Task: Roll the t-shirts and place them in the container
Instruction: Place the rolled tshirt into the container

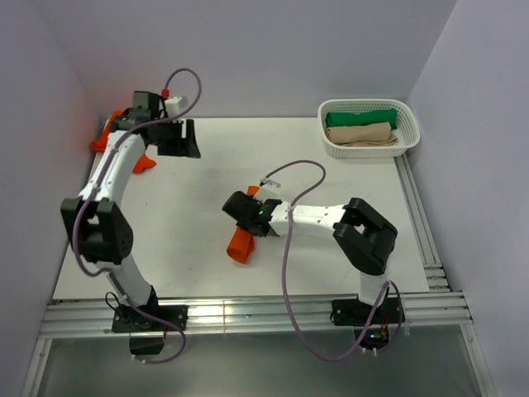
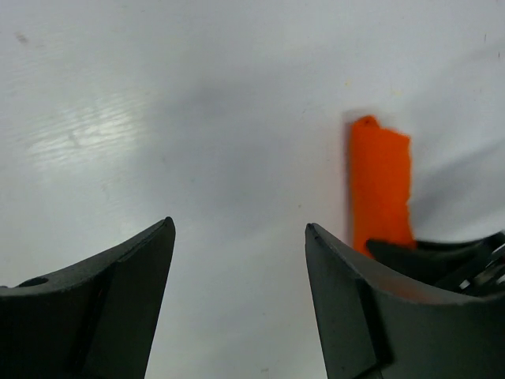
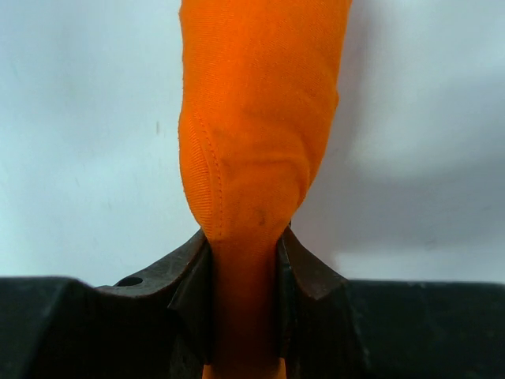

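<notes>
A rolled orange t-shirt lies near the table's middle, and my right gripper is shut around its middle. In the right wrist view the orange roll is pinched between the fingers of the right gripper. More orange t-shirts lie bunched at the far left, partly hidden behind my left arm. My left gripper hovers beside them, open and holding nothing. From the left wrist view, the open left gripper looks over bare table, with the orange roll off to the right.
A white mesh basket at the back right holds a folded green cloth and a beige one. Metal rails run along the near and right edges of the table. Walls close in the left and back sides.
</notes>
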{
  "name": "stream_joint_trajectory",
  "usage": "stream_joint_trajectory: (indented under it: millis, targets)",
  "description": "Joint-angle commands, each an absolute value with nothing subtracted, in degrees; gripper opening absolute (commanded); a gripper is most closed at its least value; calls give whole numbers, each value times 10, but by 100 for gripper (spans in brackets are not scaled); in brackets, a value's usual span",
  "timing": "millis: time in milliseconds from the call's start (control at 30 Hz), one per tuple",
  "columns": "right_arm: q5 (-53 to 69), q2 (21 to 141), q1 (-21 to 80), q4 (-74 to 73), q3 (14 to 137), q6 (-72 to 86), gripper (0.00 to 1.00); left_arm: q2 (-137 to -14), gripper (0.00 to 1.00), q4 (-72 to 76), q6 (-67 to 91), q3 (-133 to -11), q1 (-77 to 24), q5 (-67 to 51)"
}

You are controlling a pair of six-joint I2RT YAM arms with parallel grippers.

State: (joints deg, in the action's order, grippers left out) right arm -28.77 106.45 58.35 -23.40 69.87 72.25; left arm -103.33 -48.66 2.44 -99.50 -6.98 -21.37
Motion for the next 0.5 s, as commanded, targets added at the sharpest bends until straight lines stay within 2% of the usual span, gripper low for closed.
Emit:
stream_joint_trajectory:
  millis: [0, 200, 467]
  targets:
    - [-355, 986, 534, -276, 708, 706, 0, -928, 72, -470, -16, -930, -43, -237]
    - [-384, 925, 454, -294, 732, 657, 0, -841, 71, -458, -40, -827, -10, -236]
    - [-382, 875, 272, -247, 744, 605, 0, -781, 71, -457, -50, -752, -2, -222]
